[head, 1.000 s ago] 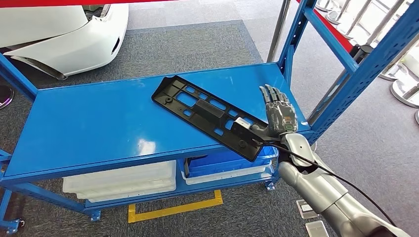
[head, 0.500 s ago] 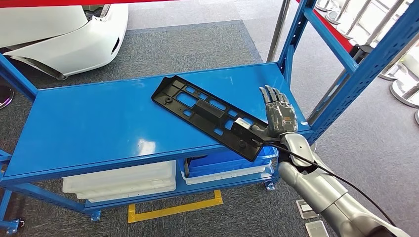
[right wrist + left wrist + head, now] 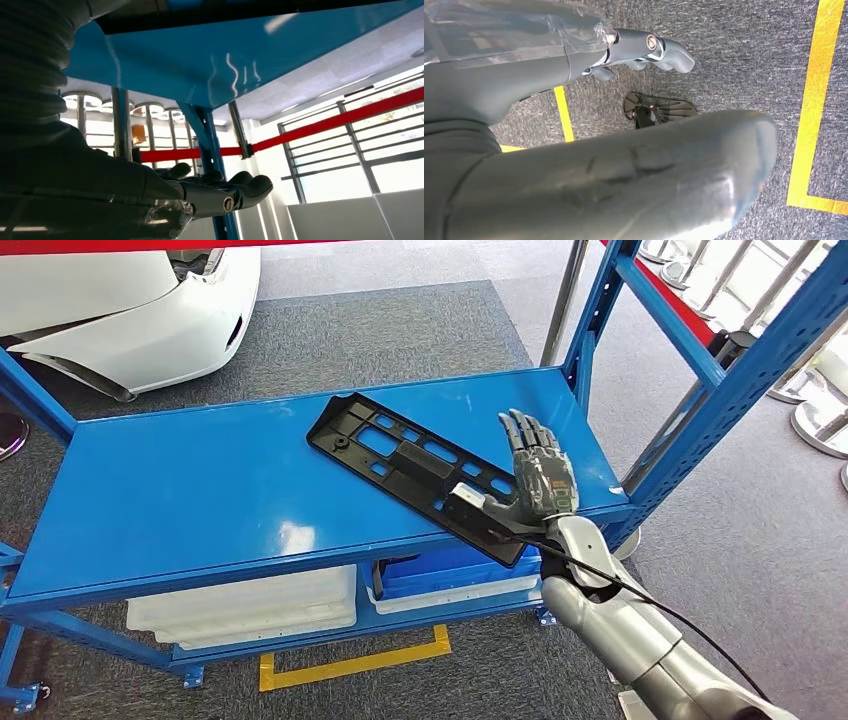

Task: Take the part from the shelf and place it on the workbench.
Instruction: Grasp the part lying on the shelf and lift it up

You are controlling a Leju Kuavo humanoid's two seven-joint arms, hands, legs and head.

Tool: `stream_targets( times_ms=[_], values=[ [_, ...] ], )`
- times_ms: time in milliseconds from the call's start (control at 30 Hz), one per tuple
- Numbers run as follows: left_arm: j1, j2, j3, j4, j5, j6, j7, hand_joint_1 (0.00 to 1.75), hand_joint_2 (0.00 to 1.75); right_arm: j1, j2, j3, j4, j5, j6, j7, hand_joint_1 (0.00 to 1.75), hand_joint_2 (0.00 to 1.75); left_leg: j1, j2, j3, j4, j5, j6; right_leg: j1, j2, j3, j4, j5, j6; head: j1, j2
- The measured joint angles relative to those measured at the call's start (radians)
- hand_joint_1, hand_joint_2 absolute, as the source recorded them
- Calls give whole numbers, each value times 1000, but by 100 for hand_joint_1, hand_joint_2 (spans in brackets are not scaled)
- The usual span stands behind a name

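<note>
**Right hand at the near end of the part on the blue shelf**

From the head view we log the black plastic part (image 3: 420, 472), a long flat panel with cut-out slots, lying diagonally on the top deck of the blue shelf (image 3: 200, 490). Its near end overhangs the front edge of the deck. The right hand (image 3: 535, 485) sits at that near end, fingers (image 3: 525, 435) stretched flat and slightly spread over the deck beside the part, thumb (image 3: 470, 502) held above the part's top face. The hand is open and the part still lies on the deck, so the part is not gripped, at most touched.

The right wrist view adds the hand (image 3: 210, 192) from behind: fingers extended, nearly straight, seen against the glossy blue shelf surface (image 3: 240, 55) and an upright post (image 3: 212, 150); a red barrier strip (image 3: 320, 127) and windows lie beyond.

The head view alone gives the surroundings: white trays (image 3: 245, 605) and a blue bin (image 3: 460, 570) on the lower level, yellow floor tape (image 3: 350, 665), a white car body (image 3: 120, 310) behind.

The left wrist view looks at grey carpet (image 3: 734, 60) with yellow tape lines (image 3: 814, 100). The left hand (image 3: 644, 47) hangs there with fingers open and nearly straight, holding nothing.
</note>
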Motion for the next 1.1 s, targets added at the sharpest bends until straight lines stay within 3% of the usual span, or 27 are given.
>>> stream_targets(
  times_ms=[233, 400, 667, 900, 1100],
  values=[
    [-3, 0, 0, 0, -15, 0, 1, 0, 0, 94, 73, 8, -100, -196, -16, -88, 0, 175, 0, 0, 0, -1, 0, 0, 0, 0, 0, 0, 0, -1, -1, 0],
    [-14, 0, -1, 0, -20, 0, 3, 0, 0, 110, 116, 24, -111, -204, -13, -99, 0, 175, 0, 0, 0, -1, 0, -1, 0, 0, 0, 0, 0, -1, -2, 0],
    [-15, 0, -1, 0, -21, 0, 12, 0, 0, 110, 139, 36, -111, -204, 0, -98, 0, 175, 0, 0, 0, -1, 1, -1, 0, 1, 0, 0, 0, -1, 1, 0],
    [-19, 0, -1, 0, -22, 6, 14, 0, 0, 109, 157, 46, -77, -206, 20, -58, 0, 175, 0, 0, 0, -1, 1, -1, 0, 0, 0, 0, 0, -1, -1, 0],
    [-19, -2, -1, -1, -22, 10, 19, 0, 0, 109, 167, 53, 13, -149, -1, 31, 0, 175, 0, 0, 0, -1, 1, -1, 0, 0, -1, 0, 0, -1, -2, 0]
  ],
)
